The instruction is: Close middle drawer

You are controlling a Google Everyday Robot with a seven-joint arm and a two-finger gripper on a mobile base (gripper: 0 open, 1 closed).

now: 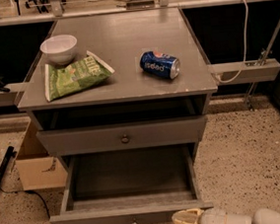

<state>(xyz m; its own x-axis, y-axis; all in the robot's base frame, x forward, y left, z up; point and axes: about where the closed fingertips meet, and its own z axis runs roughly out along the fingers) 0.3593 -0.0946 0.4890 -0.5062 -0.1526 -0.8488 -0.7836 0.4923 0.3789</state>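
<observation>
Grey table (124,46); middle drawer (115,218) pulled well out toward the near side, box empty.
Claw (187,221) low at near right, by the drawer front's right end; whether wide or narrow cannot be told. Risks: an off-centre push there may skew and jam the drawer; a hard shove may jolt the table and roll the soda can (159,65) lying on its side.

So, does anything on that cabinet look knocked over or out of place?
Two things. The blue soda can lies on its side on the cabinet top, not upright. The middle drawer hangs pulled far out, while the drawer above it is shut. The robot's pincer sits at the picture's bottom edge, beside that drawer's front.
</observation>
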